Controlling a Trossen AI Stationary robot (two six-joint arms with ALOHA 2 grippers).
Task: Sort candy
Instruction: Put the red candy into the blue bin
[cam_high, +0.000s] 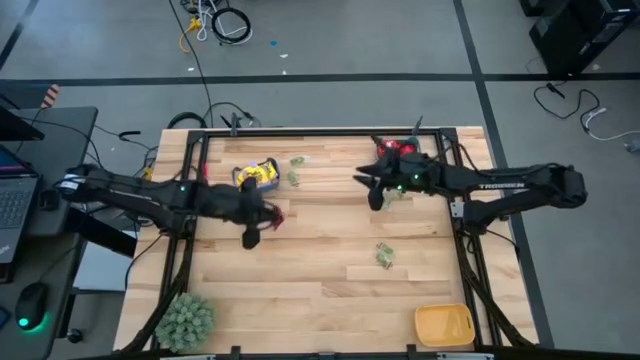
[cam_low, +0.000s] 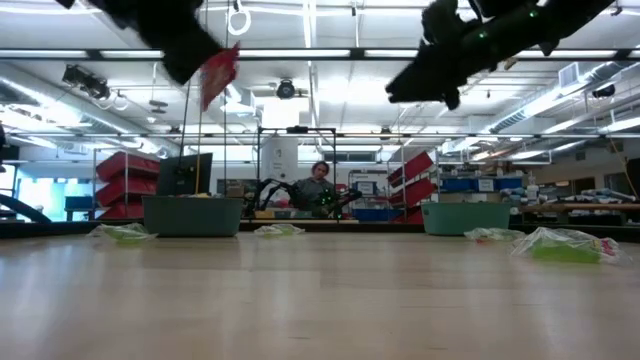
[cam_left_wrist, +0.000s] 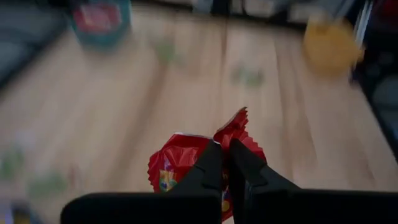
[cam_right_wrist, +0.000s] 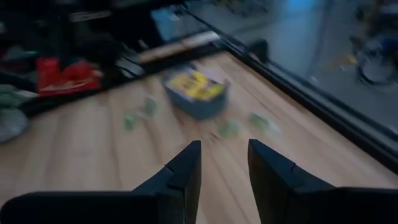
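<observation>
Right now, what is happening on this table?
A two-arm robot is sorting candy. The left gripper is shut on a red packet and holds it in the air above the table. The right gripper is open and holds nothing, hovering near the far right. One bin holds yellow candy, another red. A few green packets lie loose on the wood.

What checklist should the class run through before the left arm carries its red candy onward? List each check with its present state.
1. Left gripper shut on the red candy: ok.
2. Candy lifted off the table: ok, low view shows it high.
3. Right gripper open and empty: ok.
4. Right gripper apart from the left: ok.
5. Bin with red candy in view: ok.
6. Grip firm enough for travel: cannot tell.
</observation>
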